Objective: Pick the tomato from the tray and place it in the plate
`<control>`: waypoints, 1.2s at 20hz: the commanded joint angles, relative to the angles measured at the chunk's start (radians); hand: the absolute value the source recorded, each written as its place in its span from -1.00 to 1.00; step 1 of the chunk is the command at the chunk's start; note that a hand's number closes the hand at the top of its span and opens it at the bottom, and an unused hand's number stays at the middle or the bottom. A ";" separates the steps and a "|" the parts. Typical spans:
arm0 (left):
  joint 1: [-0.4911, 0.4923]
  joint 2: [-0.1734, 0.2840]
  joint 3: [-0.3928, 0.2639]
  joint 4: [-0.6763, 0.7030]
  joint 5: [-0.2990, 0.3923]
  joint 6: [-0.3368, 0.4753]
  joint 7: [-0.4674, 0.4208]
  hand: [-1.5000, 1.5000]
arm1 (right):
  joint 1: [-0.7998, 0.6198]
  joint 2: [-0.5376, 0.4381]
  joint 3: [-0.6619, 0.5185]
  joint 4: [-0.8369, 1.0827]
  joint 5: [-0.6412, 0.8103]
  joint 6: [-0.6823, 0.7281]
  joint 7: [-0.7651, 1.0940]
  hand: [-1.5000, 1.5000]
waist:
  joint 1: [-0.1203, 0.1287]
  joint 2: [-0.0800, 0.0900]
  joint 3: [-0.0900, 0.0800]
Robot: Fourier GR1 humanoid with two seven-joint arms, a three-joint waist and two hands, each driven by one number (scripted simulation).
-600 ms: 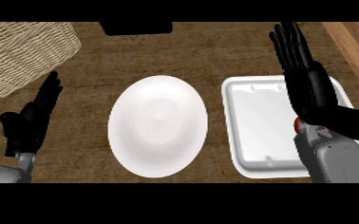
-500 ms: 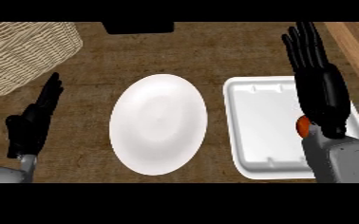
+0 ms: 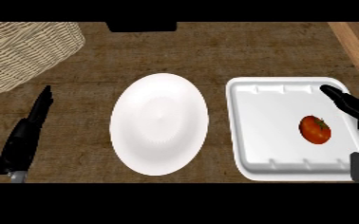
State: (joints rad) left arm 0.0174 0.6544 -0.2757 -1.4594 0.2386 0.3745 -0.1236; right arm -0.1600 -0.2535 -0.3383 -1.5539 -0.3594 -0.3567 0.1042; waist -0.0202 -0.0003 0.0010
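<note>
Dark brown wooden counter (image 3: pixel 84 80) with a rough grain fills the view, seen from steeply above. At its middle lies a round white plate (image 3: pixel 160 123), which looks taller than it is wide and has nothing on it. Every other place below is given relative to this plate.

Just to the right of the plate, close to it but not touching, sits a white tray (image 3: pixel 270 123), square with rounded corners and a raised rim. The tomato (image 3: pixel 315 129), red with a small green stem on top, rests inside the tray toward its right side, well apart from the plate.

Further right, at the view's edge, the right hand (image 3: pixel 340 99) shows only in part: dark fingers reach over the tray's upper right corner, above the tomato and not touching it. The part that shows looks fairly straight and has hold of nothing.

Far to the left of the plate, near the lower left corner, the left hand (image 3: pixel 28 135) rests with its fingers straight and pointing up, holding nothing.

Up and to the left of the plate stands a pale woven wicker basket (image 3: pixel 35 47), cut off by the edge. Straight above the plate, at the counter's far edge, is a dark blocky object (image 3: pixel 142 26).

No writing, brand or label can be read on anything.
</note>
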 commanded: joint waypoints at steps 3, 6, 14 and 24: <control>0.023 -0.008 0.022 0.027 -0.025 -0.020 -0.044 0.00 | 0.140 0.060 -0.107 -0.184 -0.013 -0.161 0.020 -1.00 | 0.004 -0.004 -0.002; 0.073 -0.024 0.040 0.007 -0.054 -0.044 -0.073 0.00 | 0.218 -0.022 -0.150 -0.286 -0.070 -0.073 0.135 -1.00 | 0.014 -0.002 -0.001; 0.033 -0.020 0.059 0.033 -0.034 -0.074 -0.051 0.00 | 0.345 -0.293 -0.077 -0.319 -0.095 0.202 0.429 -1.00 | 0.010 0.000 -0.003; -0.007 -0.071 0.068 0.094 -0.076 -0.093 -0.072 0.00 | 0.248 -0.486 -0.032 -0.060 -0.142 0.486 0.565 -1.00 | 0.024 0.004 -0.001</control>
State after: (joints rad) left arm 0.0507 0.6035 -0.2236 -1.4369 0.1685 0.3089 -0.1741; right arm 0.1341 -0.6926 -0.4040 -1.7084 -0.4956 0.0424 0.6306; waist 0.0029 0.0012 -0.0003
